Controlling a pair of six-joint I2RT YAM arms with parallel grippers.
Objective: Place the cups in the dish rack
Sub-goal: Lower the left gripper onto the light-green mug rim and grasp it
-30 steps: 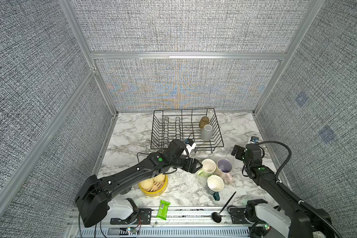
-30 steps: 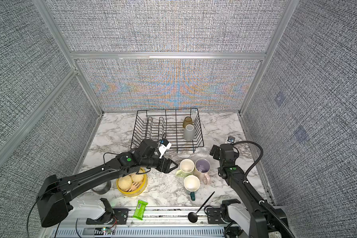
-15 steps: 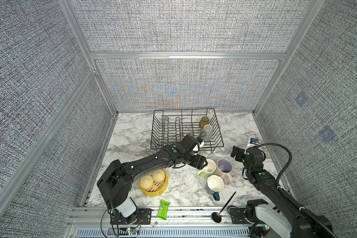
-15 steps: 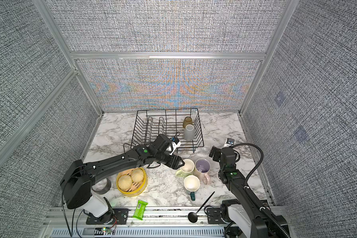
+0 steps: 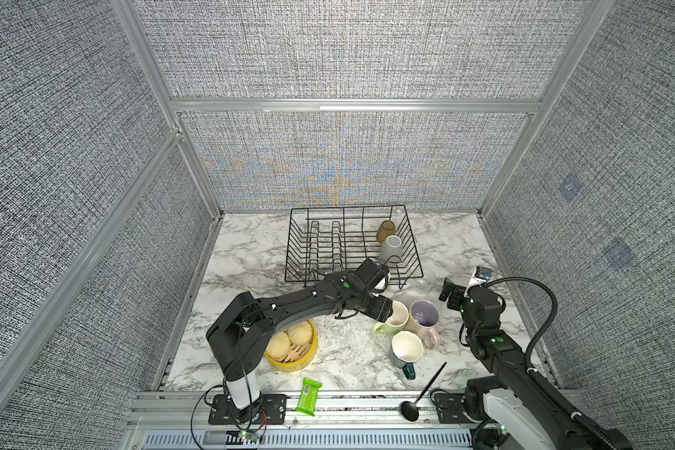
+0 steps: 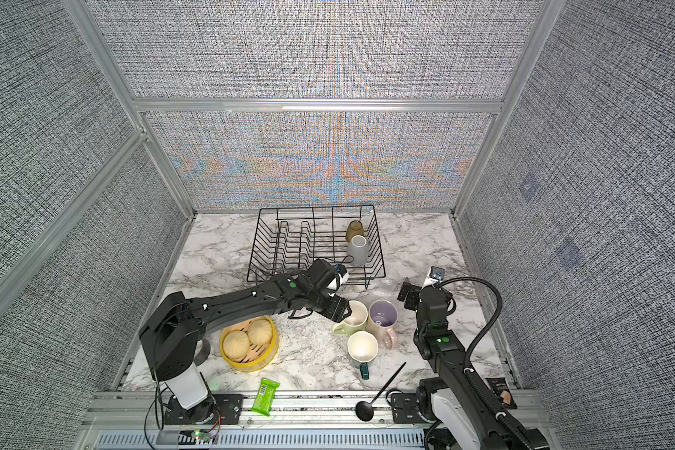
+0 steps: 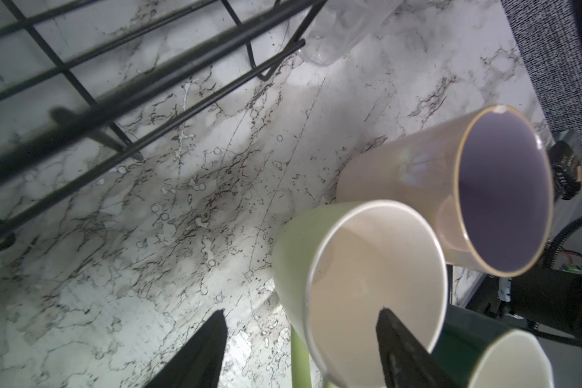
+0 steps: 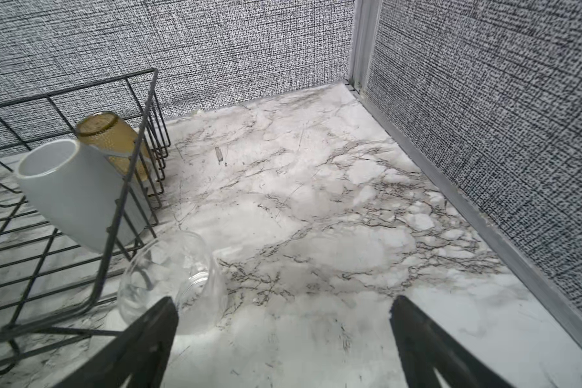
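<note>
Front left, a green snack wrapper (image 5: 308, 396) bears a barcode label, its print too small to read. The left gripper (image 7: 299, 310) straddles the pale green mug's (image 5: 399, 316) rim, jaws apart and not clamped. The pink mug (image 5: 423, 315) and dark teal mug (image 5: 406, 346) stand just beside it. The dish rack (image 5: 347, 207) holds the amber tumbler (image 5: 385, 232) and grey-white mug (image 5: 391, 248). The right gripper (image 8: 283, 299) gapes wide near the standing clear glass (image 8: 168, 268).

Grey woven fabric walls (image 5: 328, 50) are boxing in the whole space, aluminium rails (image 5: 351, 105) are running along the seams, and a white marble-look tabletop (image 5: 250, 241) is catching soft, even light.
</note>
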